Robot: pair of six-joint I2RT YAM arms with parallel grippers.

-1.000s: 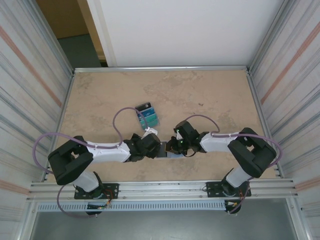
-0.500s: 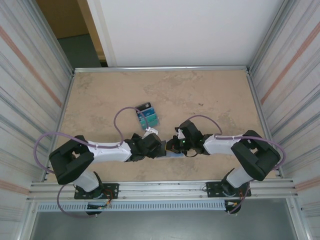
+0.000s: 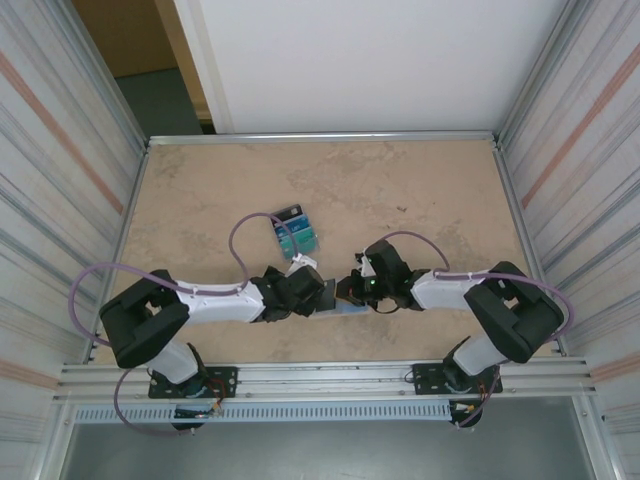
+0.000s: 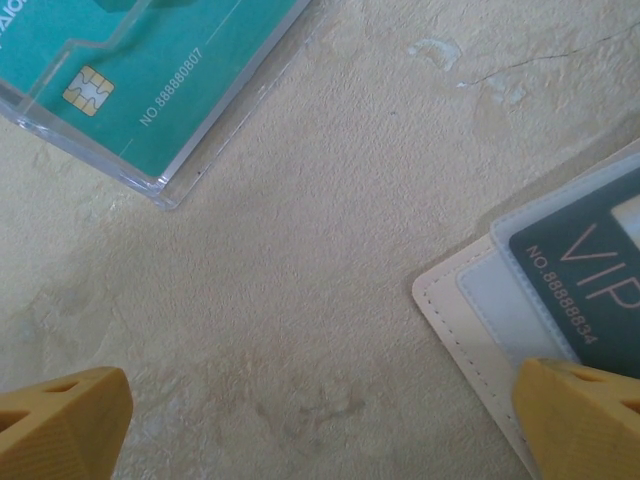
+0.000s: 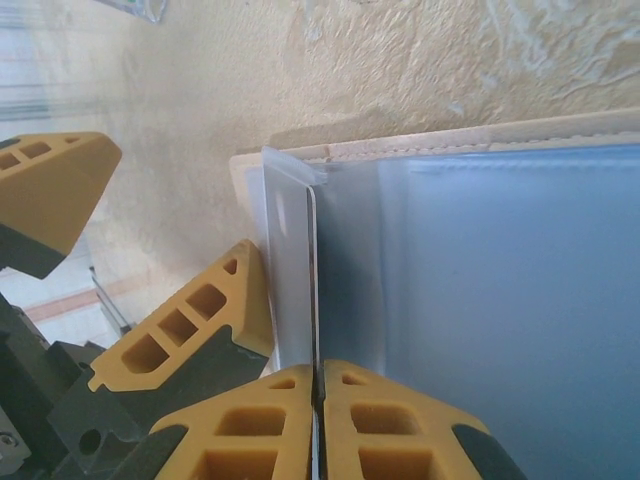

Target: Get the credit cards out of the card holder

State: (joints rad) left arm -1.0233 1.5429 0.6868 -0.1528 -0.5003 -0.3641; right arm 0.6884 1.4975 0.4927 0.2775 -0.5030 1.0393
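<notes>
Looking down from the top view: the card holder (image 3: 337,309) lies open on the table (image 3: 420,190) near the front edge, between the left gripper (image 3: 312,290) and the right gripper (image 3: 348,291). A pile of cards (image 3: 295,231) sits apart, farther back.

Left wrist: the left gripper (image 4: 320,425) is spread wide and holds nothing. One fingertip (image 4: 585,415) sits at the holder's edge; contact cannot be told. A VIP card (image 4: 590,265) rests in a clear pocket (image 4: 500,305).

Right wrist: the right gripper (image 5: 318,420) is clenched on a thin card (image 5: 313,290) standing on edge.

Judgement: the cards are light, stiff and slick, and the pocket is soft and clingy. Pinch an exposed short edge while pinning the holder flat.
</notes>
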